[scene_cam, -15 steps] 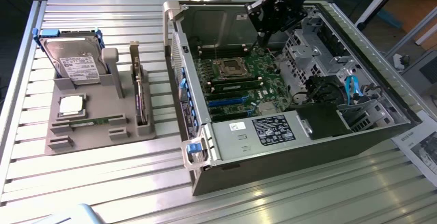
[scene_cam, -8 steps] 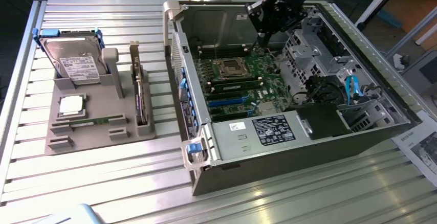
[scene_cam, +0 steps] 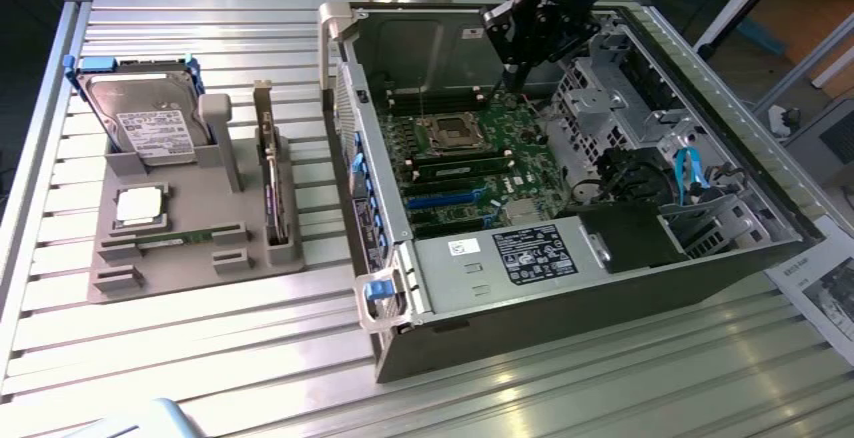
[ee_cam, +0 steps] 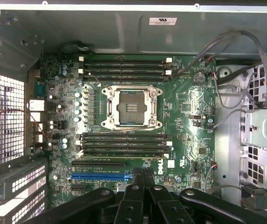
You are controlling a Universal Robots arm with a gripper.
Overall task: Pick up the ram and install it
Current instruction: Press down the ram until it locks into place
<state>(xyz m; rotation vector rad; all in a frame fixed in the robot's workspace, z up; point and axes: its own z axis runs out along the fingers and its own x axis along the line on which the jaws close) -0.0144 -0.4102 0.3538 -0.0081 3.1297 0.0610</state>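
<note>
- A ribbed, silver-grey slatted metal counter (scene_cam: 200,358) spans the exterior view; glare from overhead light washes its near slats beside the open computer case.
- Beyond the far corner of the open grey metal computer case (scene_cam: 561,298), light wooden furniture (scene_cam: 801,8) stands behind slanted metal poles (scene_cam: 747,3).
- A printed paper sheet (scene_cam: 821,293) lies on the counter just beside the case.

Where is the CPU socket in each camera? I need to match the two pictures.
Exterior view: the CPU socket lies on the green motherboard inside the open computer case, toward its far wall.
Wrist view: the CPU socket sits between two banks of memory slots.
Shared landmark: the blue expansion slot.
</note>
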